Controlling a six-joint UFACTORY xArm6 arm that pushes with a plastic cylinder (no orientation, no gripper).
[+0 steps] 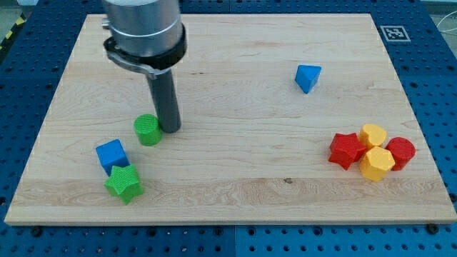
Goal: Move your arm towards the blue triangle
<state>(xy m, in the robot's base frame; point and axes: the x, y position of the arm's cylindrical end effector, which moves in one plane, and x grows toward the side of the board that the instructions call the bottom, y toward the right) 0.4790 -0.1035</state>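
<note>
The blue triangle (pixel 308 77) lies on the wooden board (pixel 235 164) at the view's upper right. My tip (pixel 170 129) rests on the board at the view's left of centre, far to the left of the blue triangle and slightly lower. It stands just right of a green cylinder (pixel 148 130), very close to it or touching.
A blue cube (pixel 111 155) and a green star (pixel 123 183) sit at the lower left, touching each other. At the right are a red star (pixel 347 150), a yellow hexagon, a yellow heart and a red cylinder (pixel 400 152), clustered together.
</note>
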